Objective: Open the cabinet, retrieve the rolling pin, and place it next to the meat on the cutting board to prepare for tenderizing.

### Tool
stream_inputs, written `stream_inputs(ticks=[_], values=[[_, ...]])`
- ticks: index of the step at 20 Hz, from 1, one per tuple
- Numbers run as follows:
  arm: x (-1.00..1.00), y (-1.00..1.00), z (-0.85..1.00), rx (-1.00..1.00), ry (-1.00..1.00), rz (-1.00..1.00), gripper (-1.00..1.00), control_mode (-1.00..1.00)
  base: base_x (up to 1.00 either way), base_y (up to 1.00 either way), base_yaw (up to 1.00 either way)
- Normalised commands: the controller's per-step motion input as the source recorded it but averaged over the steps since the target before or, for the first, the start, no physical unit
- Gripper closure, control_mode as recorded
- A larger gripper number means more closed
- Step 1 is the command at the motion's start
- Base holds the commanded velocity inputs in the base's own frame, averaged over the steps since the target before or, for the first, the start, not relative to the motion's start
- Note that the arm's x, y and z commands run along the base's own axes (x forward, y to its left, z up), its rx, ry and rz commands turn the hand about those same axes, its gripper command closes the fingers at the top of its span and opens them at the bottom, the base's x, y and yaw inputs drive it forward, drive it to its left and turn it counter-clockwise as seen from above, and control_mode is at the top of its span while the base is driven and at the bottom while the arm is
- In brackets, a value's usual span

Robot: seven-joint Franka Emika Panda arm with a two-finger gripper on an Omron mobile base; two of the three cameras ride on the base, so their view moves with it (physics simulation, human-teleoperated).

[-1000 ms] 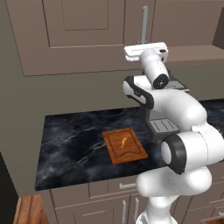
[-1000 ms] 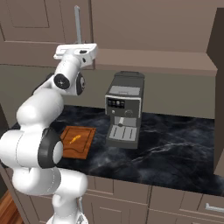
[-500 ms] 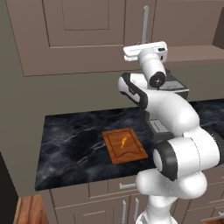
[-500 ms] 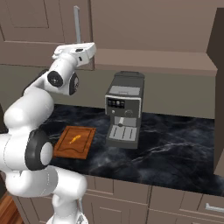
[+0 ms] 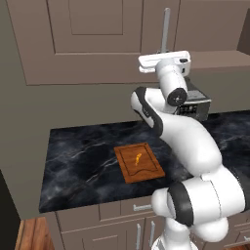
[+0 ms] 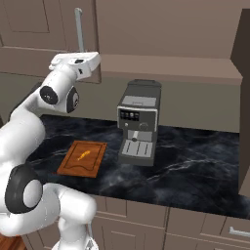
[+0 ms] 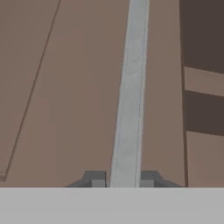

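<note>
Currently the gripper point(image 7: 123, 179) sits at the cabinet point(image 5: 97, 39), with one long silver bar handle point(image 7: 129, 96) running straight up between its two fingertips point(image 7: 95, 178). Fingertips flank the bar closely on both sides; can't tell whether they actually press on it or just bracket it. From the left base view the hand point(image 5: 164, 61) is raised to the bottom end of the handle point(image 5: 166, 29), at the lower edge of the cabinet door. That door looks slightly open, and the rolling pin can't be seen in any view.

Counter point(image 5: 83, 161), black marble: one reddish-brown cutting board point(image 5: 138, 162), lying flat, with one small orange meat strip point(image 5: 138, 157) on it, roughly centred. Right base view shows the same board point(image 6: 82, 158) and meat point(image 6: 83, 155), plus one grey coffee machine point(image 6: 139, 122) just right of the board, not touching it. Base cabinets point(image 5: 122, 224) with short handles run under the counter.
</note>
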Motion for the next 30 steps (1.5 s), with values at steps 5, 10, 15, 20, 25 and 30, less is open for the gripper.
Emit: stream_inputs(ticks=[5,10,15,20,25,30], values=[[-0.48,0.33,-0.02,0.03,0.04,0.00,1.00,-1.00,0.00,0.00,0.00],[-0.55,0.44,-0.10,0.02,0.05,0.02,1.00,-1.00,0.00,0.00,0.00],[-0.65,0.67,-0.17,0.00,0.04,0.05,1.00,-1.00,0.00,0.00,0.00],[-0.66,0.69,-0.22,0.00,0.02,0.07,1.00,-1.00,0.00,0.00,0.00],[-0.24,0.53,-0.11,0.00,0.10,0.04,-1.00,-1.00,0.00,0.00,0.00],[-0.26,0.03,-0.06,0.06,0.03,0.02,-1.00,-1.00,0.00,0.00,0.00]])
